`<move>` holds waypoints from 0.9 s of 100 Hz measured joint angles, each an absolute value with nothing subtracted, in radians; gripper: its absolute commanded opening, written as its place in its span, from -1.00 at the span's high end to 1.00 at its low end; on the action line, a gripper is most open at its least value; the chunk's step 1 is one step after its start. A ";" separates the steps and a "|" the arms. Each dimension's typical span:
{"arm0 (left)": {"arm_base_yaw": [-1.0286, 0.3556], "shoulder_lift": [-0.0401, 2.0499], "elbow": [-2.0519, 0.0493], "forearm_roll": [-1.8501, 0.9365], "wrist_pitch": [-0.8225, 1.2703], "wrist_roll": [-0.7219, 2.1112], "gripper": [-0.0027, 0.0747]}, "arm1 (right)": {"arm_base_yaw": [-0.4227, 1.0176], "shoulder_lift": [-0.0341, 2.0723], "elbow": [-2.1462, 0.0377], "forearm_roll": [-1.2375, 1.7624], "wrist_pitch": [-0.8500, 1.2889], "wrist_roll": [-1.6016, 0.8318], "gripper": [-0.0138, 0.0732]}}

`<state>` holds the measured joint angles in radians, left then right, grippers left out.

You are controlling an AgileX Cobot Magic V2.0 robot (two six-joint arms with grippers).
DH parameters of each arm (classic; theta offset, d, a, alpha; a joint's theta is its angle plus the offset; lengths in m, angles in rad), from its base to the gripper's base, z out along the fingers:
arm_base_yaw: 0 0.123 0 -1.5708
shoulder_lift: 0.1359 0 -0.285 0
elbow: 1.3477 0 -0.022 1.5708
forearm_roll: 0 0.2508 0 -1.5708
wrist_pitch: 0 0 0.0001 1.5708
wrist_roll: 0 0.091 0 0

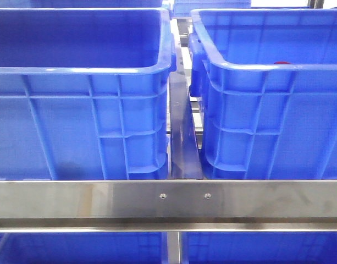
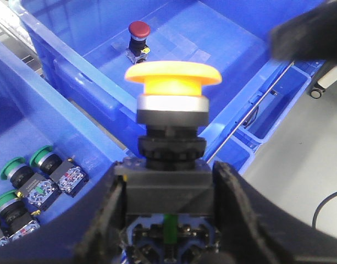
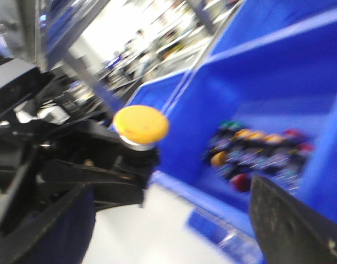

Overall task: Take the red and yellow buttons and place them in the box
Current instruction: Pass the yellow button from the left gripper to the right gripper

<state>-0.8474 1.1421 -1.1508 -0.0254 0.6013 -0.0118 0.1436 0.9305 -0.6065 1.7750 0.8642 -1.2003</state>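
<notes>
Industrial workshop: blue crates (image 1: 80,110) on steel racking (image 1: 168,201), pale floor.

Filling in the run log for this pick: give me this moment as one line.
left gripper: shut on yellow button | red button: lying in blue box | right gripper: open, empty

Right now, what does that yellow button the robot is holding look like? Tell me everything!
The yellow button has a wide, orange-yellow mushroom cap that looks like shiny plastic. Under the cap sits a silvery ring, then a black ribbed collar, then a square black block at the bottom. It stands upright, pinched at that block by the left claw, one dark finger pressing each side. It hangs in the air above the rim between two blue crates, touching nothing else. The right wrist view shows its cap too, blurry.
</notes>
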 measured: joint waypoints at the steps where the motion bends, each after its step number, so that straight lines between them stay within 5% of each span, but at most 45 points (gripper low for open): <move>1: -0.847 1.142 -1.151 -0.025 0.601 -0.012 0.98 | 0.146 0.944 -0.614 1.775 0.871 -1.201 -0.68; 70: -0.847 1.142 -1.151 -0.025 0.600 -0.012 0.98 | 0.347 1.324 -0.939 1.773 0.943 -1.174 -0.66; 90: -0.847 1.142 -1.151 -0.025 0.600 -0.012 0.98 | 0.354 1.354 -0.972 1.771 0.954 -1.174 -0.03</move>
<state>-0.8474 1.1421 -1.1508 -0.0254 0.6002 -0.0118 0.3544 1.3541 -0.9722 1.7715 0.9537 -1.1741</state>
